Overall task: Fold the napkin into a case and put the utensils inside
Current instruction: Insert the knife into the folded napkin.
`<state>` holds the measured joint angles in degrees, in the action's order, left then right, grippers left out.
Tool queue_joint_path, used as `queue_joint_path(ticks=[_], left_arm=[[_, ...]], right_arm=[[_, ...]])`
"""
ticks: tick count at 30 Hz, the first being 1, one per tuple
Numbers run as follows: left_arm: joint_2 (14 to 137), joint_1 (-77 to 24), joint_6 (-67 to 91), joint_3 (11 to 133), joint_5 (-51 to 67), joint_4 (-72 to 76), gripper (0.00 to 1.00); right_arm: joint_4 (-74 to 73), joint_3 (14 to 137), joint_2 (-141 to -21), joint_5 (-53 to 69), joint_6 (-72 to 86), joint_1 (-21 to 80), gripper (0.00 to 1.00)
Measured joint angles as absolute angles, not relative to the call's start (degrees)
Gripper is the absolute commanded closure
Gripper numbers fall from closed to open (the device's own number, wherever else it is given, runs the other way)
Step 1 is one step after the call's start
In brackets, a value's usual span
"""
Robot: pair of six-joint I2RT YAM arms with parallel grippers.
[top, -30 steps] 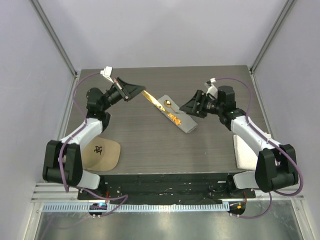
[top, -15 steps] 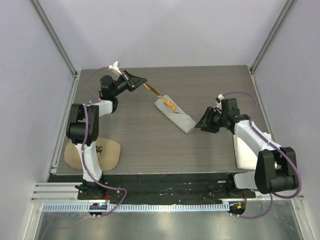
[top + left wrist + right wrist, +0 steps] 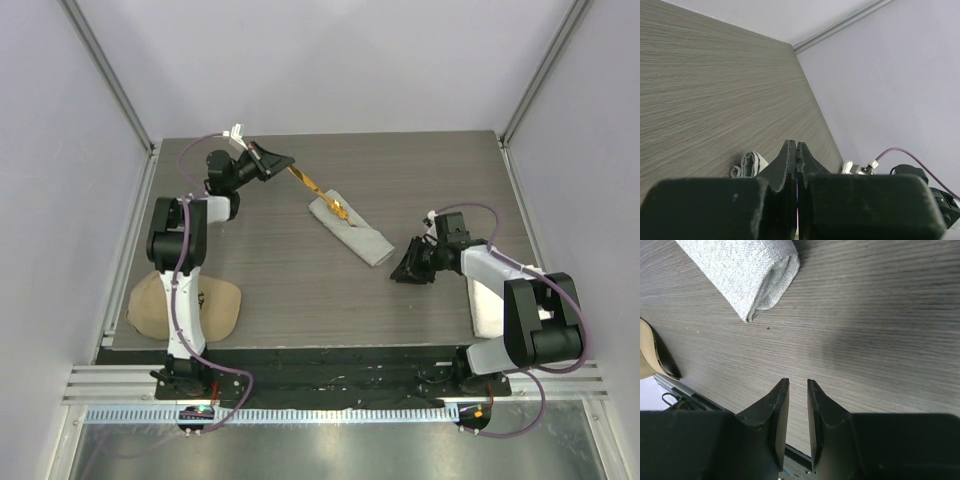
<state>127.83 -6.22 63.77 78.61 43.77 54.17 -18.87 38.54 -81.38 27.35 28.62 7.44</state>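
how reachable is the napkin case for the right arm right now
Probably yes: the right gripper sits just off the near end of the case, only bare table between them, jaws slightly apart and empty.

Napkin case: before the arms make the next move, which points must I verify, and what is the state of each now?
1. Case folded into a narrow pocket, lying flat: ok.
2. Gold utensil fully inside: not ok, its handle sticks out at the far-left end.
3. Other utensils inside: cannot tell, none is visible.
4. Left gripper free of the handle: cannot tell; it is shut, right at the handle's end.
5. Right gripper empty and apart from the case: ok, jaws slightly apart over bare wood.
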Motion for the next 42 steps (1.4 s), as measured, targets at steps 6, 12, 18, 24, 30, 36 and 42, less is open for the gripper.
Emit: queue_joint_path(ticks=[6, 12, 18, 24, 30, 36, 42], left_arm=[[130.2, -5.6, 63.8, 80.6, 45.8, 54.2, 1.0], [132.4, -5.1, 64.7, 82.5, 48.1, 54.6, 1.0], [135.0, -5.1, 67.8, 84.1, 49.5, 56.7, 1.0], [135.7, -5.1, 69.1, 84.1, 50.3, 56.7, 1.0], [136.2, -5.1, 69.5, 84.1, 50.8, 56.3, 1.0], [136.2, -5.6, 69.7, 84.1, 51.2, 55.9, 1.0], [136.4, -6.4, 69.9, 84.1, 51.7, 55.5, 1.0]], right_arm=[[-16.5, 38.5, -84.6, 27.8, 28.6, 7.4, 0.77], [-15.0, 38.9, -88.2, 28.1, 28.8, 7.4, 0.78], [-13.6, 41.3, -91.1, 28.7, 28.8, 7.4, 0.8], [-12.7, 42.4, -92.3, 28.5, 29.5, 7.4, 0.82], [-12.4, 43.0, -93.1, 28.1, 29.5, 7.9, 0.83], [-12.7, 45.4, -94.4, 25.7, 29.4, 9.1, 0.83], [-13.1, 46.7, -95.3, 25.2, 29.2, 9.3, 0.84]])
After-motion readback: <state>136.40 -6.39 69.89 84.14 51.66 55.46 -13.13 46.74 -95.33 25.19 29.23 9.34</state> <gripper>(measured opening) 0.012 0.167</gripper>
